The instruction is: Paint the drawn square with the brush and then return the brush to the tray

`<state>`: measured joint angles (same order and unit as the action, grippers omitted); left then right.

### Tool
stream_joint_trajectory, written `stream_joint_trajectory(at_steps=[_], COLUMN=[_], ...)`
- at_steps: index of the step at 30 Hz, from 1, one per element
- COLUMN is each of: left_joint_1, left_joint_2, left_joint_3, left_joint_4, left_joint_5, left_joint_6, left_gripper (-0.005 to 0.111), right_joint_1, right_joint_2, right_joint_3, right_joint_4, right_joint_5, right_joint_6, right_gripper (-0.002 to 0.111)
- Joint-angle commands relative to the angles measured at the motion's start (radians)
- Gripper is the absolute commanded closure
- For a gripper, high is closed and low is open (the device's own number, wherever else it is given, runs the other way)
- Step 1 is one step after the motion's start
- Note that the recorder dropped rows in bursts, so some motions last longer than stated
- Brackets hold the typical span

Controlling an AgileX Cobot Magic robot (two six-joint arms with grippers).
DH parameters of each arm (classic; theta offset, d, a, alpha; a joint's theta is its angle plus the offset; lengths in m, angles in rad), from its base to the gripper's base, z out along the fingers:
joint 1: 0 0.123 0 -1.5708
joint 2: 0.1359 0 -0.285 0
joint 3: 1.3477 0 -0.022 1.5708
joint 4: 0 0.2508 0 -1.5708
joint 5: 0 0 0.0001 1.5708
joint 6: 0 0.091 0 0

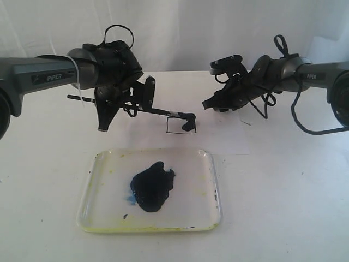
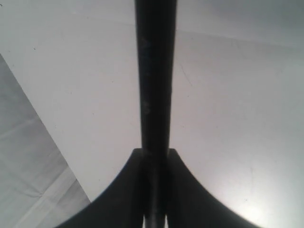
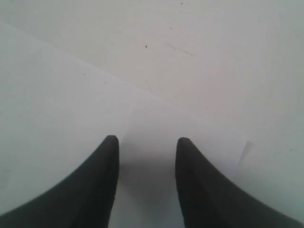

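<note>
The brush (image 1: 163,112) lies slanted over the paper, held by its black handle (image 2: 156,71) in my left gripper (image 1: 136,101), which is shut on it (image 2: 156,153). The wet tip (image 1: 190,123) touches the right side of the drawn square (image 1: 175,125), where a dark patch of paint shows; the left side of the square is blank white. The tray (image 1: 98,180) sits near the front with a dark navy paint blob (image 1: 152,186) in it. My right gripper (image 1: 209,103) is low over the white paper (image 3: 71,118), open (image 3: 146,140) with nothing between its fingers.
The white paper sheet (image 1: 229,136) lies on a white table behind the tray, and its front edge runs just past the tray's far rim. A white curtain forms the backdrop. Cables loop off both wrists.
</note>
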<state>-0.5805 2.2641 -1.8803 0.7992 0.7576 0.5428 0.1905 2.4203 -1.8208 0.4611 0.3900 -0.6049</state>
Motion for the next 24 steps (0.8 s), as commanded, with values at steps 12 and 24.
stream_joint_trajectory(at_steps=[12,24], left_joint_1=[0.026,0.039], left_joint_2=[-0.003,0.000], left_joint_3=[-0.006,-0.006], left_joint_4=[-0.009,-0.069], left_joint_5=[-0.029,-0.068], left_joint_6=[0.002,0.013], left_gripper=[0.107,0.107], right_joint_1=[0.000,0.000], right_joint_2=[0.011,0.011], right_joint_3=[0.003,0.003], right_joint_4=[-0.014,-0.014], right_joint_5=[0.016,0.012], right_joint_6=[0.001,0.001], right_gripper=[0.070,0.070])
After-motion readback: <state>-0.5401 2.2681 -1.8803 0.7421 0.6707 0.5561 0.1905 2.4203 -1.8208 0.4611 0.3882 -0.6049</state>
